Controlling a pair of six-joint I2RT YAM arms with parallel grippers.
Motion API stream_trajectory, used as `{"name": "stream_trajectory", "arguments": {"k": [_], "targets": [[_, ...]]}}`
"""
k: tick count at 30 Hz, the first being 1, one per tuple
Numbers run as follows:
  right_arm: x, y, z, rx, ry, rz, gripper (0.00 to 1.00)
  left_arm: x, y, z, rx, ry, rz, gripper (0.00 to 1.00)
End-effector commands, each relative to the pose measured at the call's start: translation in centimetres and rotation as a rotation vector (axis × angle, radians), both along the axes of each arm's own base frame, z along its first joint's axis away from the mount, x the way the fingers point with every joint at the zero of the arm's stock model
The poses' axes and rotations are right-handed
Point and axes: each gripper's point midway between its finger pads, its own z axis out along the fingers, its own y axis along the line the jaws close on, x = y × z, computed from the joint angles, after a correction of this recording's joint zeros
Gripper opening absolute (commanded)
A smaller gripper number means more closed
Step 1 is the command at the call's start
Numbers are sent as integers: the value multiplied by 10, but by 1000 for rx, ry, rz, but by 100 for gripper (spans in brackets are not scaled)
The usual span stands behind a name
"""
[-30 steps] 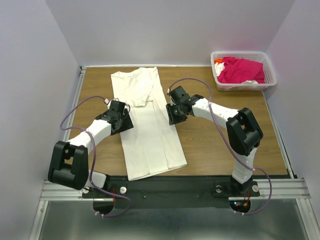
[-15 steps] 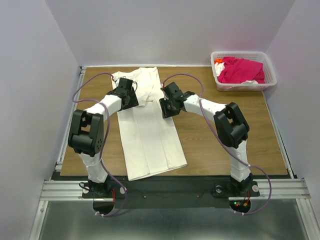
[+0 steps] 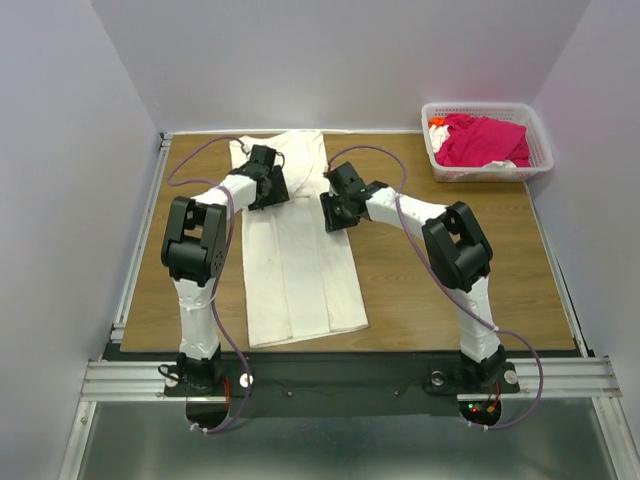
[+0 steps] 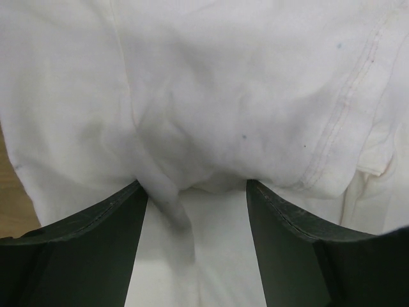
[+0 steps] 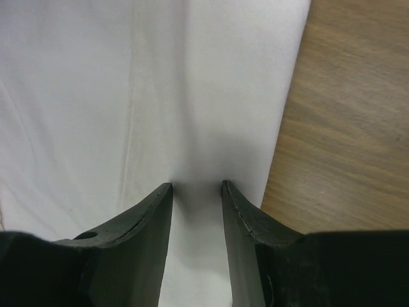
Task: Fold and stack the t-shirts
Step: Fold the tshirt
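The off-white t-shirt (image 3: 300, 270) lies folded into a long narrow strip down the middle of the wooden table (image 3: 432, 287). My left gripper (image 3: 272, 188) rests on its upper left part. In the left wrist view its jaws (image 4: 195, 185) stand wide apart, with a bunched ridge of the cloth (image 4: 223, 96) at the fingertips. My right gripper (image 3: 335, 212) sits on the shirt's upper right edge. In the right wrist view (image 5: 197, 184) its jaws stand a little apart over flat cloth (image 5: 128, 96). The magenta-pink t-shirt (image 3: 480, 140) lies crumpled in the basket.
The white lattice basket (image 3: 541, 140) stands at the table's back right corner, with a bit of orange and white cloth beside the pink shirt. Bare wood (image 5: 345, 128) shows right of the off-white shirt. White walls close in the back and sides.
Both grippers moved toward the far end of the shirt, the left arm swinging far up from the left side. The shirt has shifted a little away from the near edge and lies straighter.
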Motion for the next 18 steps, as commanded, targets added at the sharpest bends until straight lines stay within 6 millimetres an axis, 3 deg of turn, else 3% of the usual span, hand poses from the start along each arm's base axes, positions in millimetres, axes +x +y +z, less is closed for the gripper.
{"name": "stream_trajectory", "arguments": {"k": [1,4,6,7,8,10,11,14,15,16,18], "targets": [[24,-32,-10,-57,-24,-98,43,18,-24,8,-65,-19,-54,74],[31,-39,8,-59,-64,-100,44,24,-32,36,-92,-69,-58,74],[33,-39,31,-37,-104,-96,44,22,-28,50,-89,-90,-48,74],[32,-38,47,-20,-127,-87,45,17,-22,68,-79,-116,-31,75],[31,-37,47,-17,-125,-85,45,17,-22,84,-87,-147,-31,75],[26,-38,74,19,-160,-81,47,2,-10,97,-54,-155,-3,77],[19,-41,92,42,-182,-83,48,-11,2,118,-28,-188,23,79],[4,-48,116,80,-202,-95,52,-36,25,149,15,-241,72,82],[-5,-54,111,73,-187,-100,58,-56,38,164,32,-269,101,88],[-13,-58,131,104,-215,-112,61,-66,47,170,36,-283,127,98],[-25,-63,138,127,-214,-117,66,-98,60,178,29,-296,143,98]]}}
